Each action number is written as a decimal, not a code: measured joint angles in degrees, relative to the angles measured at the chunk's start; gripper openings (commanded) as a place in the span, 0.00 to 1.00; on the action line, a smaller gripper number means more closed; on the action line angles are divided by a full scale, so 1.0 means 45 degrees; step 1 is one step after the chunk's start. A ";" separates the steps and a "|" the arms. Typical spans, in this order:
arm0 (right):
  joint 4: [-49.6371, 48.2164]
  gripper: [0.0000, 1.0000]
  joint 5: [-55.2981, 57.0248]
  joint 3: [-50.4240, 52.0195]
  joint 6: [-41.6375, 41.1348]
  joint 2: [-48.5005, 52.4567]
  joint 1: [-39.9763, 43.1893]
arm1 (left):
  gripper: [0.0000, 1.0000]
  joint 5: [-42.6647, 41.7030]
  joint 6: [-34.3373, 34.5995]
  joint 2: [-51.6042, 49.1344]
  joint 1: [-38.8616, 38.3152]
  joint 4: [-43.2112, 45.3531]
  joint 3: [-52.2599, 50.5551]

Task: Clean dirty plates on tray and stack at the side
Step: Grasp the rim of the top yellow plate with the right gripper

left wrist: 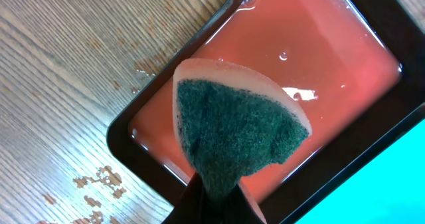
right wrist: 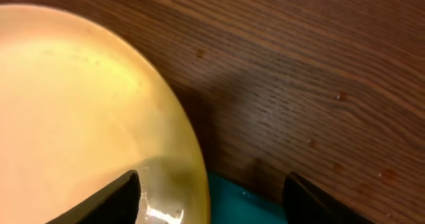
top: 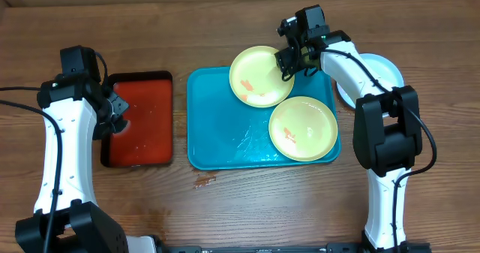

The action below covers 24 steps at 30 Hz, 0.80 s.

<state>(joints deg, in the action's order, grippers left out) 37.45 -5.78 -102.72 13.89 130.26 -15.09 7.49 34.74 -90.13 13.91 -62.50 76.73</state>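
Two pale yellow-green plates with orange smears lie on the turquoise tray (top: 217,125): one (top: 255,76) at its far edge, one (top: 302,128) at its right front. A light blue plate (top: 379,69) sits on the table right of the tray, partly hidden by the right arm. My right gripper (top: 289,58) is open and straddles the right rim of the far plate (right wrist: 80,117), one finger over the plate and one outside it. My left gripper (top: 120,110) is shut on a green-and-white sponge (left wrist: 232,131) and holds it over the red tray.
The red tray (top: 139,121) with a black rim holds a film of water and stands left of the turquoise tray. Small crumbs or stains (top: 204,181) lie on the wooden table in front of the trays.
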 measured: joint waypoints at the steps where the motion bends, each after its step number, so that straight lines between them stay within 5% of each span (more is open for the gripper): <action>1: 0.0000 0.41 0.0034 0.0000 0.0024 0.0000 0.0000 | 0.04 0.0000 0.0000 0.0000 0.0000 0.0044 0.0000; 4: 0.0063 0.30 0.0010 0.0000 0.0015 0.0010 0.0000 | 0.04 0.0000 0.0000 0.0005 0.0000 0.0102 0.0000; 15: 0.0257 0.29 -0.0345 0.0000 -0.0034 0.0029 -0.0233 | 0.05 0.0000 0.0000 0.0000 0.0000 0.0223 -0.0034; 21: 0.0549 0.06 -0.0325 0.0000 -0.0087 0.0097 -0.0262 | 0.04 -0.0155 0.0000 0.0000 0.0000 0.0223 -0.0049; 24: 0.0729 0.04 -0.0379 0.0000 -0.0136 0.0141 -0.0262 | 0.04 -0.0403 -0.0005 0.0000 0.0000 0.0282 -0.0049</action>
<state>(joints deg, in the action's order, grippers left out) 40.73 -7.49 -102.72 13.28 130.89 -16.27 5.67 34.72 -90.13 13.91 -61.23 76.51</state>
